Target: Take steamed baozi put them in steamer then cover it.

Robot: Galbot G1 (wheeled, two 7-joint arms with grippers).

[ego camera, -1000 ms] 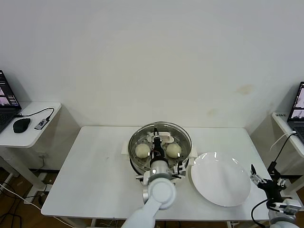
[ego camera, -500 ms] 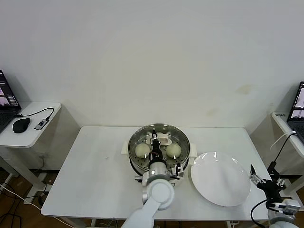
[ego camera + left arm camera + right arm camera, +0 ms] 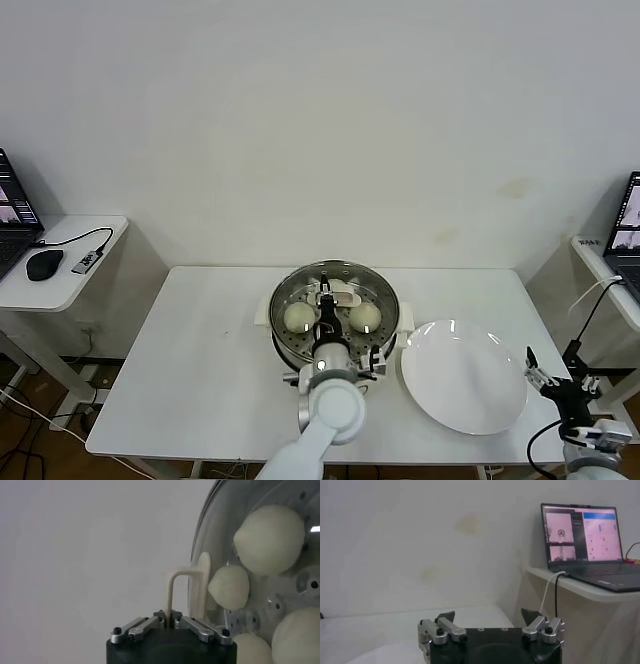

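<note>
Over steamer [image 3: 336,312], left gripper [image 3: 171,616] clamps cover [image 3: 210,540] handle; right gripper [image 3: 489,616] spread wide, empty

left gripper [image 3: 171,621] pinching cover [image 3: 220,545] handle, baozi [image 3: 270,539] beneath

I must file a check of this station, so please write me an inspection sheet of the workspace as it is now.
Surface: white table.
Job's things: cover on the steamer; baozi visible under the glass.
Clutter: white plate beside the steamer, bare.
Grippers: left gripper shut on the cover's handle; right gripper open, parked off the table's right edge.
Cables: cable on the left side desk; white cable to the right laptop.
Surroundings: mouse on the left side desk; plain wall behind.
</note>
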